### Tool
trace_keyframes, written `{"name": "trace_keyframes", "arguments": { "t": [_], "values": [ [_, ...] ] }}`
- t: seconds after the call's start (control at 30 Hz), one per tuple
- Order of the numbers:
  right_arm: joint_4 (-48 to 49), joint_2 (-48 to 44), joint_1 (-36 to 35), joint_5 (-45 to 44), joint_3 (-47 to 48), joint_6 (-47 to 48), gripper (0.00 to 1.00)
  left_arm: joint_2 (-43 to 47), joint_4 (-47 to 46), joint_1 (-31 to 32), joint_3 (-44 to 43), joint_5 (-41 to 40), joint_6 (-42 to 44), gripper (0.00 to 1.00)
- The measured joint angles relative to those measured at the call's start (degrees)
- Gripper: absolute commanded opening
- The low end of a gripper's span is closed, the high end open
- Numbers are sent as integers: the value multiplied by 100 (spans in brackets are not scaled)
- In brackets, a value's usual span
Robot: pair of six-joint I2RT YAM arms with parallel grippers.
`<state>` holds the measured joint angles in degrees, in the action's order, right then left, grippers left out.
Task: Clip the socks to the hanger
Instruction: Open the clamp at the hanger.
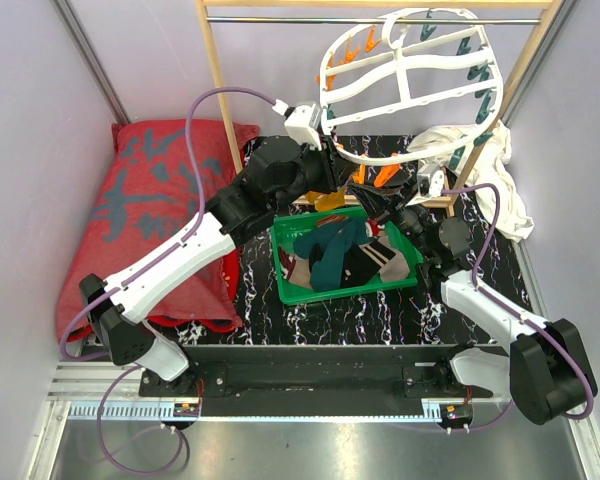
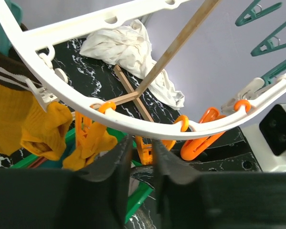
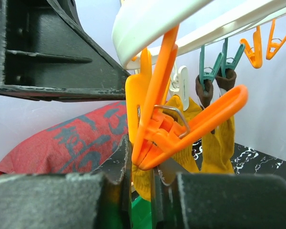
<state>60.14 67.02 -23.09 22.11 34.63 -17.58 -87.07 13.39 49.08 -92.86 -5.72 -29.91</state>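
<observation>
Closest to the lens, the left gripper [image 2: 142,145] shows its two black fingers a little apart, nothing pinched between them, just under the near rim of the hanger [image 2: 148,126]. The right gripper [image 3: 143,160] has its jaws drawn narrow on the lower tip of an orange peg [image 3: 155,129] that hangs from that rim, with mustard fabric in the same gap. The table [image 1: 380,310] is black with white marble veining, closed in by pale lilac walls. A red cloth [image 1: 150,200] lies on the left and a white cloth [image 1: 490,170] at the back right. A green tray [image 1: 345,292] at centre holds loose socks [image 1: 330,255]. The hanger hangs tilted inside the wooden rack [image 1: 220,90], its oval's long axis running left to right. The mustard sock [image 3: 219,138] is pegged to it by its dark cuff, its length hanging downward
</observation>
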Motion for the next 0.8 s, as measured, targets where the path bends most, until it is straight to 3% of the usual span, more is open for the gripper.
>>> {"name": "trace_keyframes", "arguments": {
  "t": [0.1, 0.27, 0.6, 0.8],
  "values": [
    [-2, 0, 0, -2, 2, 2, 0, 35, -74, 0, 72, 66, 37, 53],
    [-2, -52, 0, -2, 9, 4, 0, 219, -330, -37, 413, 138, 116, 64],
    [-90, -52, 0, 11, 24, 2, 0, 225, -743, 7, 439, 507, 260, 65],
    [-138, -52, 0, 13, 44, 2, 0, 142, -793, 42, 424, 417, 476, 60]
  ]
}}
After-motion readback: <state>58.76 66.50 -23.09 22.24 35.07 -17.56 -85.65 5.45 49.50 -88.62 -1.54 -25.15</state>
